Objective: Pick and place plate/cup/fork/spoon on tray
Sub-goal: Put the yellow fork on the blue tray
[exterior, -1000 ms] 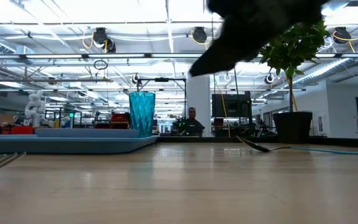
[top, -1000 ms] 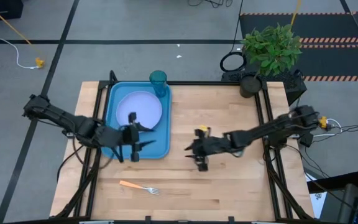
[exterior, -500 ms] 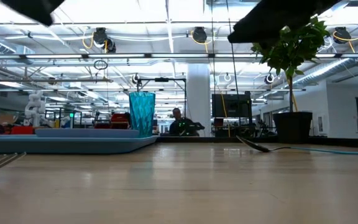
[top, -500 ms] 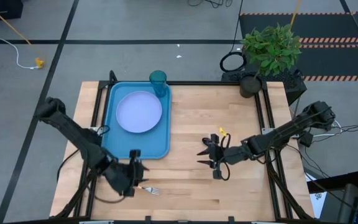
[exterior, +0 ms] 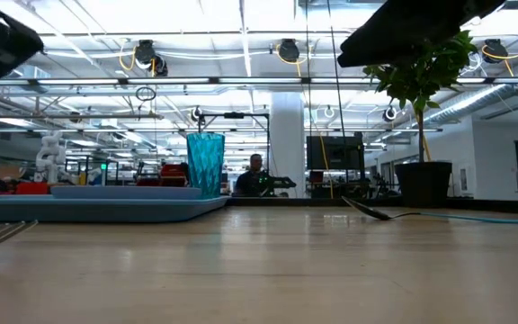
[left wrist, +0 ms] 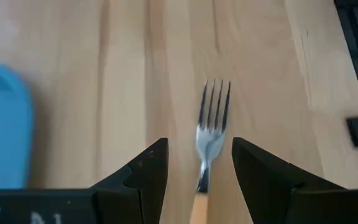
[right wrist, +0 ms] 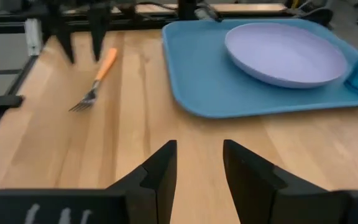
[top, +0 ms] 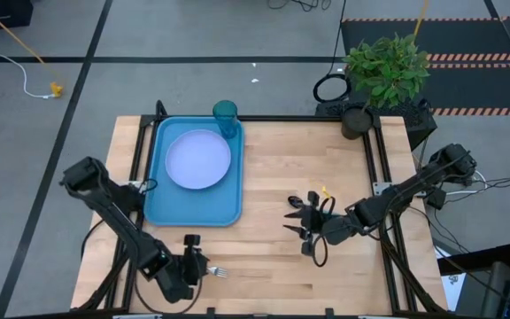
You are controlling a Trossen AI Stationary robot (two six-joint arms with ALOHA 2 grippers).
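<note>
Worktop (top: 264,177): pale wood, carrying everything listed below.

Tray (top: 162,208): bright blue, on the left half of the worktop toward the far edge. You had two of four items on it.

Plate (top: 198,159): pale lavender, lying flat in the far part of the tray.

Cup (top: 226,118): teal tumbler, upright in the tray's far right corner, just beside the plate.

Spoon (exterior: 439,215): light-blue handle, dark bowl, flat on the worktop well right of the tray. Only the low view showed it whole; the right arm hid most of it from above.

Fork (left wrist: 209,134): orange handle, silver tines, flat on the near left worktop, apart from the tray. You could judge it light, stiff and slippery, lying low on the wood; the handle's middle looked the best hold, pinched across its width.

Left end effector (top: 194,258): open, empty, fingers either side of the fork's handle end, tines pointing away.

Right end effector (top: 302,221): partly open, empty, waiting over the worktop's right half, facing the tray.
</note>
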